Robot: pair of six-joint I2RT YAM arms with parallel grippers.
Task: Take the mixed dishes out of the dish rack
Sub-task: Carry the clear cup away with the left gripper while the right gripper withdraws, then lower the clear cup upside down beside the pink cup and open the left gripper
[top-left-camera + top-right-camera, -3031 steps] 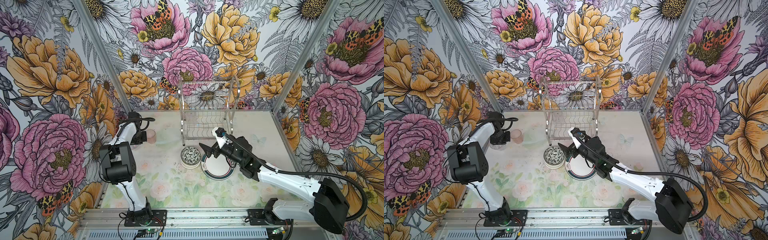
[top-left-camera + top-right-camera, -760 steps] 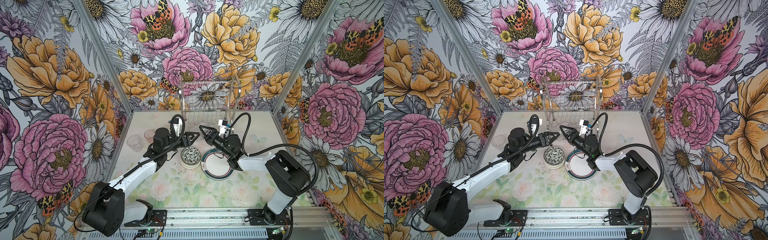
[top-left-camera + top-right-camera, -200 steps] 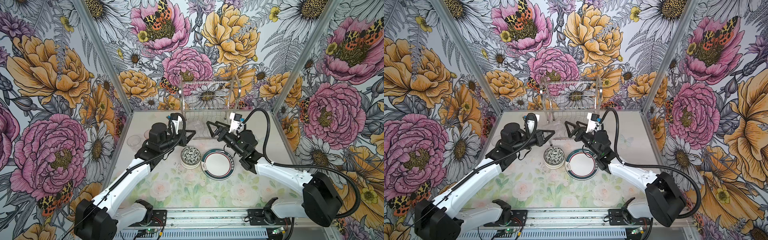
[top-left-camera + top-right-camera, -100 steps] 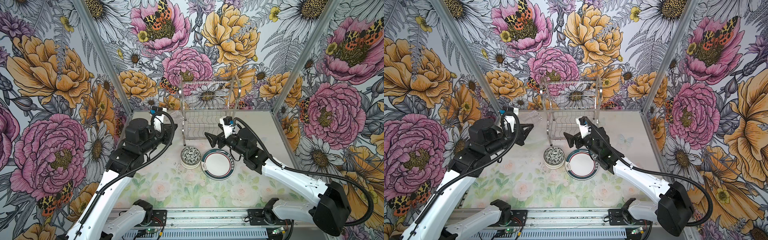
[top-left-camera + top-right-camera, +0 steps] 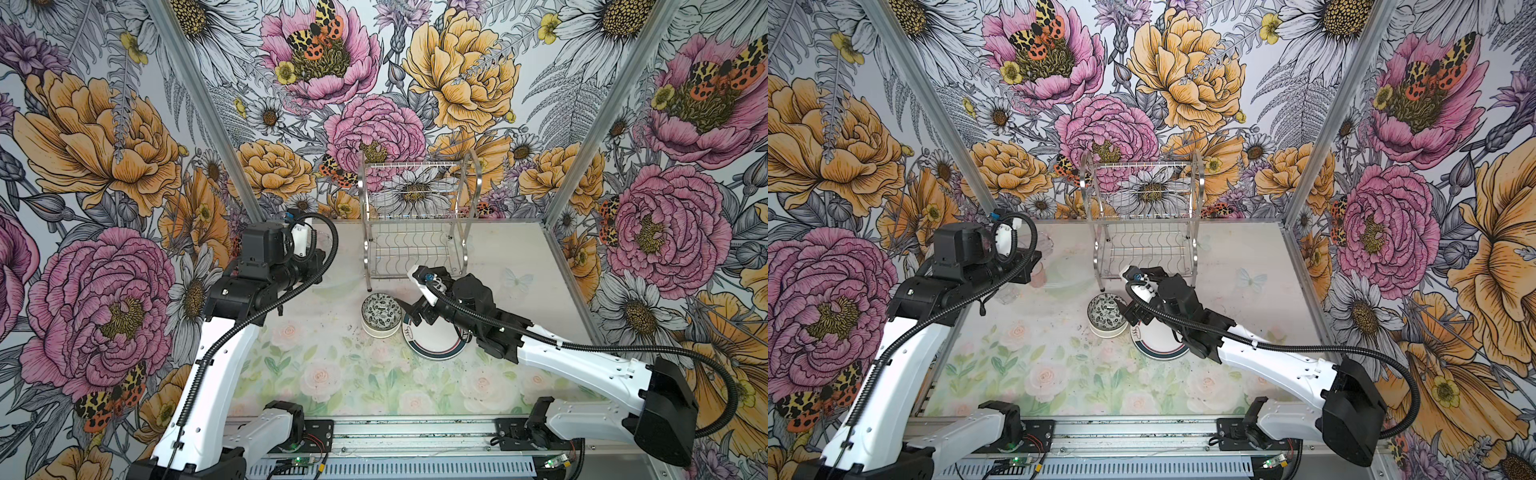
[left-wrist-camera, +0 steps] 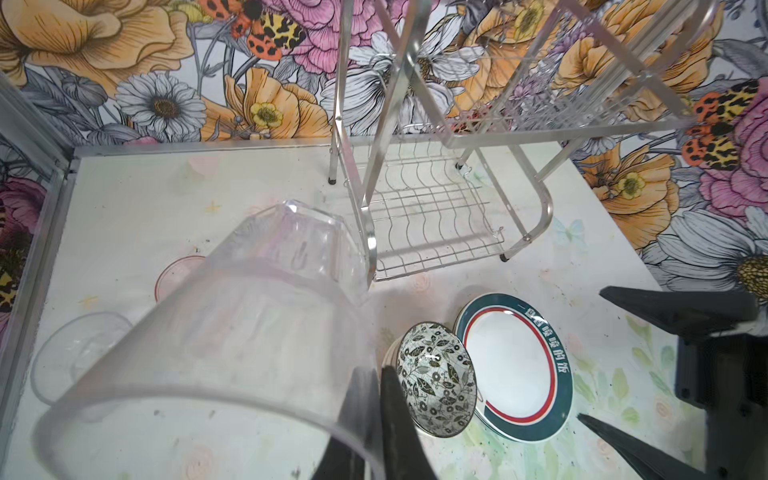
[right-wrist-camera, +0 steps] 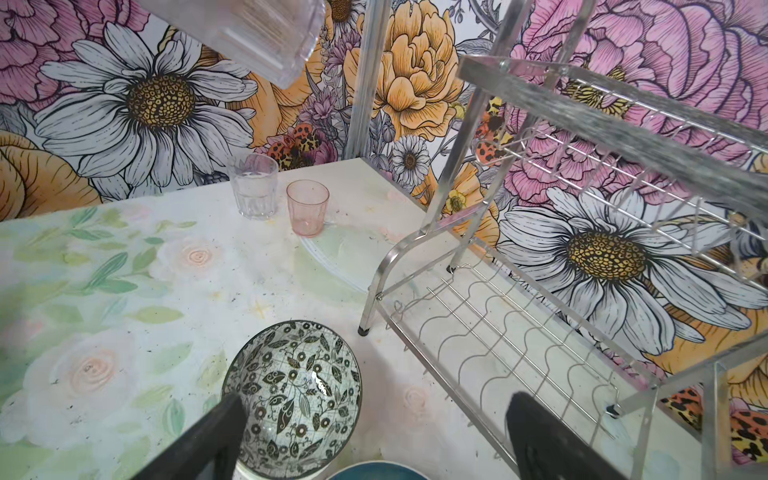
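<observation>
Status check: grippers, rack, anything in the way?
Left gripper shut on clear cup, aloft. Right gripper open, above bowl. Rack empty. Pink cup and glass stand below the held cup.

The dish rack is made of shiny chrome wire. Beside it, the bowl and plate are glossily glazed, and the cup is clear and smooth.

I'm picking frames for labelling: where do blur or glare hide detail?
Left wrist view: the clear plastic cup sits close to the lens, soft and see-through; right wrist view: the top rail of the chrome wire rack is smeared, and a glare spot sits inside the leaf-patterned bowl; both top views: evenly lit and sharp.
</observation>
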